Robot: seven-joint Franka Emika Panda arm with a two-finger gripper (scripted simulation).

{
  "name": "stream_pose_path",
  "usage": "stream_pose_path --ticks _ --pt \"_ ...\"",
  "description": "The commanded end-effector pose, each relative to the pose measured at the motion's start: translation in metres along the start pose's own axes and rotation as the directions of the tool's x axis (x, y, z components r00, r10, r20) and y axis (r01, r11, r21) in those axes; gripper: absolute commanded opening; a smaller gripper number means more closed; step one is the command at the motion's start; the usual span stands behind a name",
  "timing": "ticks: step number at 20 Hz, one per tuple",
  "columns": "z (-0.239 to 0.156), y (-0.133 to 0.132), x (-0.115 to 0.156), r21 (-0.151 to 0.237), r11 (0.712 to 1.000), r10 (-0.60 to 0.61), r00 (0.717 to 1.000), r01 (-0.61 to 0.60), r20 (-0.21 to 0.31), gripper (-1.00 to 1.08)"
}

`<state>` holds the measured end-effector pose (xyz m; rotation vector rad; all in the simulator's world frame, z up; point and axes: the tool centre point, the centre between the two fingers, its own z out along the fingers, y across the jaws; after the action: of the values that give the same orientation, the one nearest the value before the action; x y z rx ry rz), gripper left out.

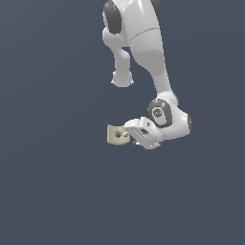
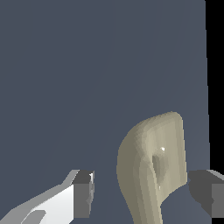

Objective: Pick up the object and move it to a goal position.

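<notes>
Looking at exterior view: gripper [image 1: 128,135] sits low, tilted, with the object [image 1: 117,134] touching its tip on the exterior view's left. Wrist view: fingers [image 2: 84,192] spread open, block between them, nearer one pad, long axis roughly along the approach.

Honestly this isn't looking like any real room, it's reading as a bare simulator scene. A flat, uniform slate-blue surface [image 1: 52,191] is filling everything around the arm [image 1: 148,52], with no walls, furniture or horizon showing anywhere near it. The arm is rendering in smooth, plasticky white with soft, even shading. In the wrist view the same flat blue is cutting off at a hard straight edge into pure black [image 2: 215,65].
</notes>
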<state>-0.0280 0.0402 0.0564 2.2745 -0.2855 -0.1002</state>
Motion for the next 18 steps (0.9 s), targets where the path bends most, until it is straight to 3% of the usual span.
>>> stream_pose_path --ticks 1,12,13,18 --pt "0.000 0.000 0.000 0.000 1.000 -0.001 1.000 0.001 0.000 0.68" --pt "0.031 0.002 -0.001 -0.004 1.000 0.001 1.000 -0.001 0.003 0.68" --pt "0.031 0.002 -0.001 -0.004 1.000 0.001 1.000 -0.001 0.003 -1.00" --pt "0.031 0.002 -0.001 -0.004 1.000 0.001 1.000 -0.001 0.003 -1.00"
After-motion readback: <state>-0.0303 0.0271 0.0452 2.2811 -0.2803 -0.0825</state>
